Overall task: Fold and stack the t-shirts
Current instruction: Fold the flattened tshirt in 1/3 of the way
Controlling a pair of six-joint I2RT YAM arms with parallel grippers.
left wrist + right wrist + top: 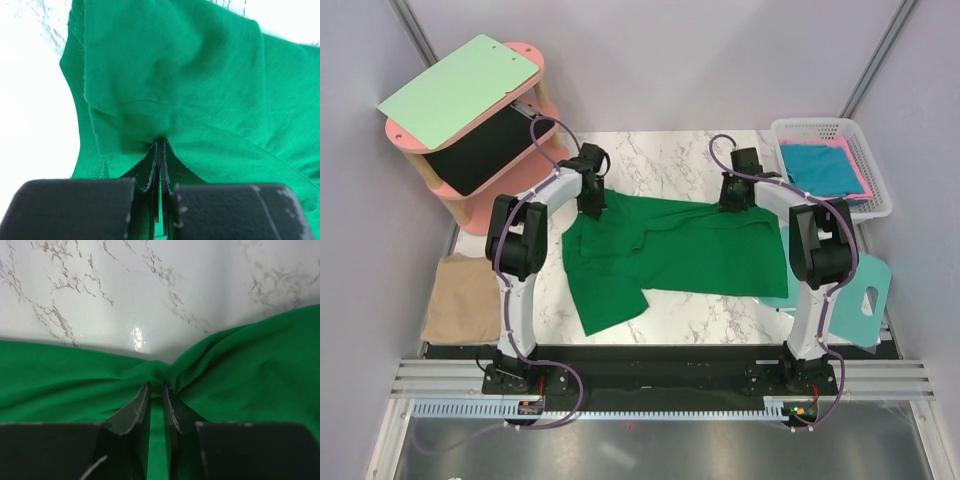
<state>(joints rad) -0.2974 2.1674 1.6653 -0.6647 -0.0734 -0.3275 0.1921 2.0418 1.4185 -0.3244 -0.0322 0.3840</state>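
A dark green t-shirt (pixel 670 255) lies spread and partly folded on the marble table (pixel 660 155). My left gripper (pixel 592 207) is shut on its far left edge; the left wrist view shows the cloth (pixel 190 85) under the fingertips (pixel 161 145). My right gripper (pixel 732 205) is slightly open at its far right edge; the right wrist view shows the cloth (pixel 250 375) bunched at the fingertips (pixel 157 385). A tan-beige shirt (pixel 460 297) lies folded on the table's front left corner. Teal-blue (pixel 820 165) and pink (pixel 858 172) shirts lie folded in the white basket (pixel 840 128).
A pink two-tier stand (pixel 535 55) at the far left carries a pale green clipboard (pixel 460 88). A mint-teal board with a hole (pixel 860 300) lies at the right edge near my right arm's base.
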